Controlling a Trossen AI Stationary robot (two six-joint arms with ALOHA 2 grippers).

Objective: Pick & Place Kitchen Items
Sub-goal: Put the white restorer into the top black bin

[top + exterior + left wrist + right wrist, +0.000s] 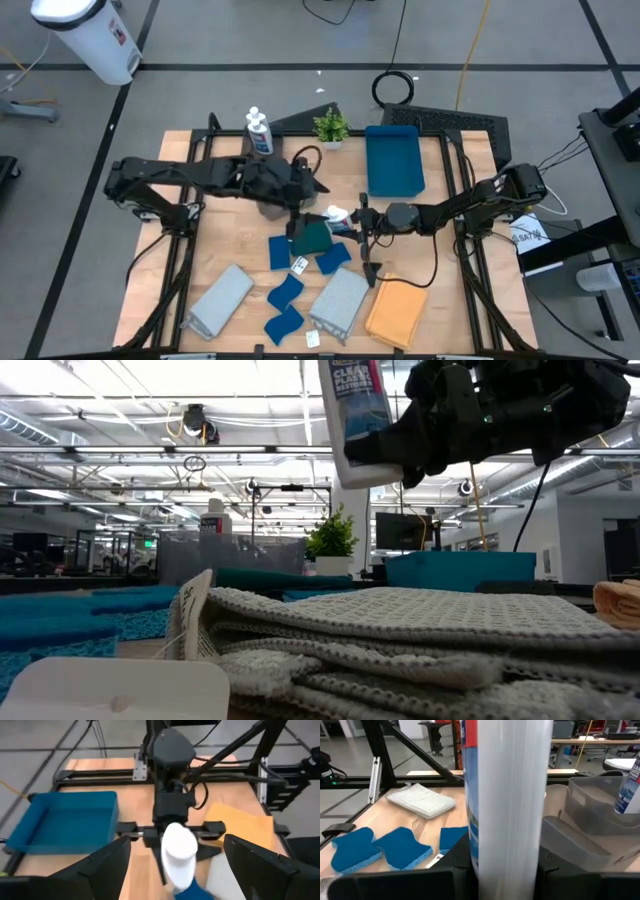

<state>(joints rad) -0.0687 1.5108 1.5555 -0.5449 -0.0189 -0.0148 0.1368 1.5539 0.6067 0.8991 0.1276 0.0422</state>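
Observation:
My right gripper point(347, 222) is shut on a small white bottle with a blue label point(335, 213), held above the dark green cloth point(312, 238) at mid-table. The bottle fills the middle of the right wrist view point(510, 795). My left gripper point(302, 214) is open. In the left wrist view its fingers point(102, 867) stand wide on either side of the bottle point(178, 851) without touching it. Several blue sponges point(284, 293), two grey cloths point(338, 300) and an orange cloth point(397, 313) lie flat toward the near edge. My right gripper pinches the bottle's lower body point(510, 855) between its two fingers. The fingers come level from the table's right side and lie across the bottle. The bottle stands nearly upright and is lifted clear of the table, as the low view point(355, 430) shows.
A blue tray point(395, 160) and a small potted plant point(331, 127) stand at the far edge. One more bottle stands at the far left, in a clear bin point(590, 820). White tags point(299, 265) lie among the sponges.

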